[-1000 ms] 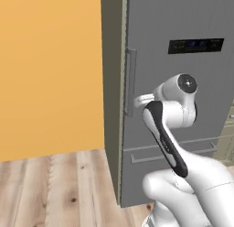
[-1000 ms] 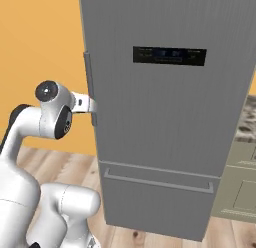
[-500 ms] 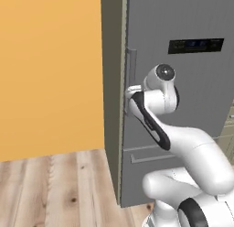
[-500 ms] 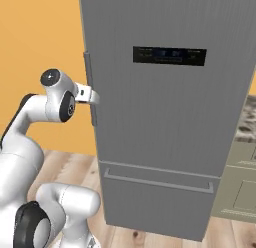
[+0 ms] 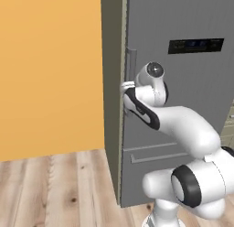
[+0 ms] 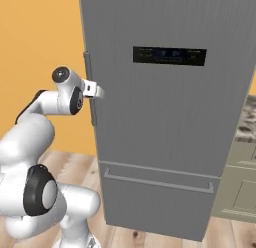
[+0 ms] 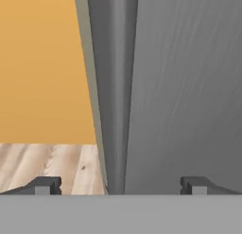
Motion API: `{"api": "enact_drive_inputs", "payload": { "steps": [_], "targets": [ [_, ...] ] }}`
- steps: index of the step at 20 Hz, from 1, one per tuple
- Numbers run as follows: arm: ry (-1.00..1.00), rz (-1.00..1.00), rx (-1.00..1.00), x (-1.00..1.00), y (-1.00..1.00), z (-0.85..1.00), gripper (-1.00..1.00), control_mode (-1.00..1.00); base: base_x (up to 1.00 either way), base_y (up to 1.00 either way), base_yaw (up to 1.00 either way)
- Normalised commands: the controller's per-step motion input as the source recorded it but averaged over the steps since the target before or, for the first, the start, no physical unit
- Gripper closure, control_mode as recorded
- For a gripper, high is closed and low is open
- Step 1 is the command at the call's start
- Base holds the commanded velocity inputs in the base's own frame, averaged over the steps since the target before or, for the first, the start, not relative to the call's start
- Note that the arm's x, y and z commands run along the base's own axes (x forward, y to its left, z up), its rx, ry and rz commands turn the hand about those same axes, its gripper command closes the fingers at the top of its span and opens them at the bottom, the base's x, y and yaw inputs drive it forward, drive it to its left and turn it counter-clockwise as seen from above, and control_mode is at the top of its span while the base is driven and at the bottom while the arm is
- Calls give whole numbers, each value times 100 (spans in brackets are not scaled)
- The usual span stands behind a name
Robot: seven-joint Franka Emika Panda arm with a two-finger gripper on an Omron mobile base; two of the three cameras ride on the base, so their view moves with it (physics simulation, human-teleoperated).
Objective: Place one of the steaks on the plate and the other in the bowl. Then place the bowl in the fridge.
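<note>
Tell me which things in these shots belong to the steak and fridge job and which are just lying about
Part of the job:
- the fridge, door closed
- its vertical door handle
- the gripper, open, fingertips either side of that handle

Just there:
- the orange wall
- the wooden floor
- the pale cabinet beside the fridge

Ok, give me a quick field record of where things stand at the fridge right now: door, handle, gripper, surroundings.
fridge: tall, grey, upper door looks closed
handle: long vertical bar at the door's left edge
gripper: open, fingertips either side of the handle, not closed on it
lower drawer: shut
display panel: dark, on the upper door
wall: orange, left of the fridge
floor: pale wood planks
</note>
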Motion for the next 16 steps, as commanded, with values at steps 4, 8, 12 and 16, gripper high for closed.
{"api": "enact_drive_inputs", "payload": {
  "steps": [4, 8, 12, 16],
  "targets": [
    [1, 0, 0, 52, 0, -10, -100, -100, 0, 0, 0],
    [-5, 0, -2, 37, 0, -24, -100, -100, 0, 0, 0],
    [-6, 0, -1, 40, 0, -8, -100, -100, 0, 0, 0],
    [0, 0, -1, 46, 0, -5, -100, -100, 0, 0, 0]
  ]
}}
